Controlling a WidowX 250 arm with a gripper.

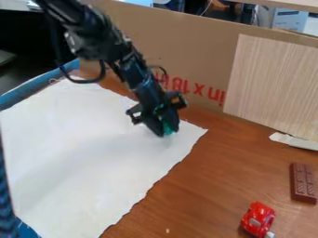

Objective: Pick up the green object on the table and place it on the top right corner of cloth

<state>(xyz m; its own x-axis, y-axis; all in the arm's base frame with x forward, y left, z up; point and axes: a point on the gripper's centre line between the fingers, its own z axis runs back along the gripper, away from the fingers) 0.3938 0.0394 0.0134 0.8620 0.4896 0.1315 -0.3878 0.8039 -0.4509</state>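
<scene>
Red toy car (258, 218) sits nearest, while the black arm (133, 69) slants down from upper left, gripper (166, 132) closed on the green object (168, 127), its long axis unclear, near the cloth's (81, 144) top right corner.

Arm (130, 67) mostly blk, w/ chunky jointed segs & a few small grey bits on the upper pt. Blk cable (81, 82) loops off one side; gripper (166, 128) also blk, w/ stubby bits jutting out L & R.
</scene>
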